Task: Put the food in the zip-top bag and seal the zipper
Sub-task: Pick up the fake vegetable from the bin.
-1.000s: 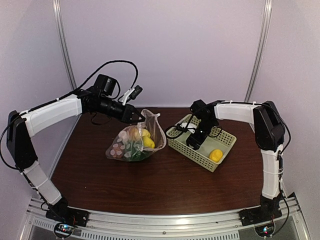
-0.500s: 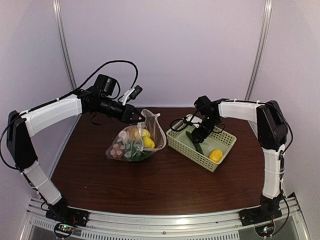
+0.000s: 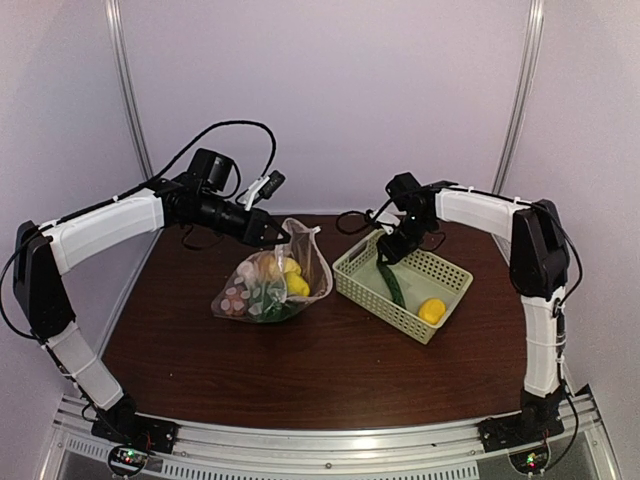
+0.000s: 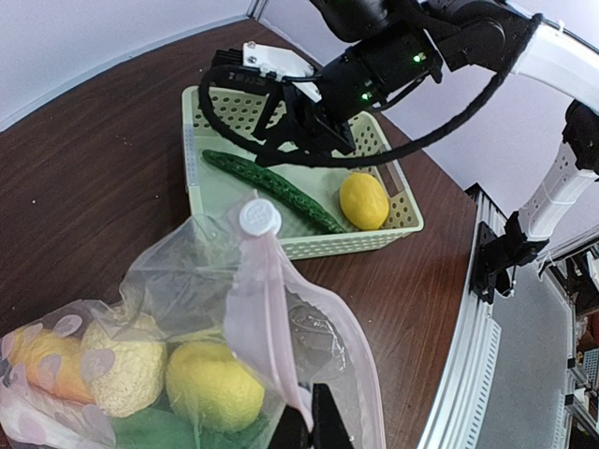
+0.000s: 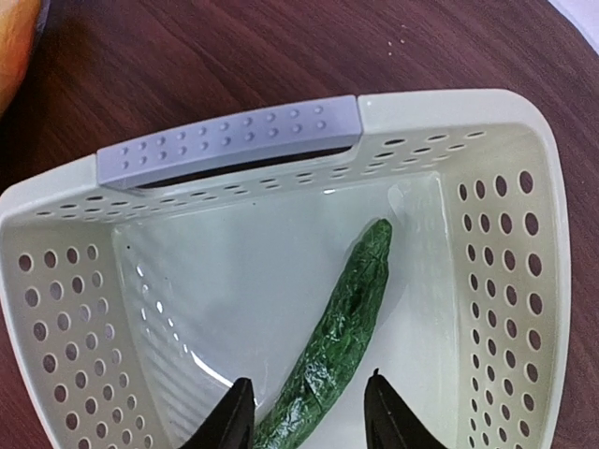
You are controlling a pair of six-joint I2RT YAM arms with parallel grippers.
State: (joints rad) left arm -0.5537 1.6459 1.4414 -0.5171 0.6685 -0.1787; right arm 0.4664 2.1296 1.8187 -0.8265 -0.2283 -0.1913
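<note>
My left gripper (image 3: 274,236) is shut on the pale pink zipper (image 4: 253,309) strip of the zip-top bag (image 3: 262,292) and holds its mouth up. In the left wrist view its closed tips (image 4: 314,428) pinch that strip. The bag (image 4: 168,271) holds yellow lemons (image 4: 213,383), orange and green pieces. My right gripper (image 3: 392,250) hangs open over the far left end of the pale green basket (image 3: 380,305). A dark green cucumber (image 5: 342,337) lies on the basket floor below the spread fingers, near my right gripper (image 5: 304,416). A yellow lemon (image 3: 431,310) lies at the basket's right end.
The basket (image 5: 229,140) has a grey handle strip on its end wall. The brown table (image 3: 330,370) ends at a metal rail along the near edge. A pale wall with two metal poles stands behind the table.
My right gripper has risen out of the basket and moved toward its far left end. The cucumber now shows lying in the basket. The left gripper and bag have not moved.
</note>
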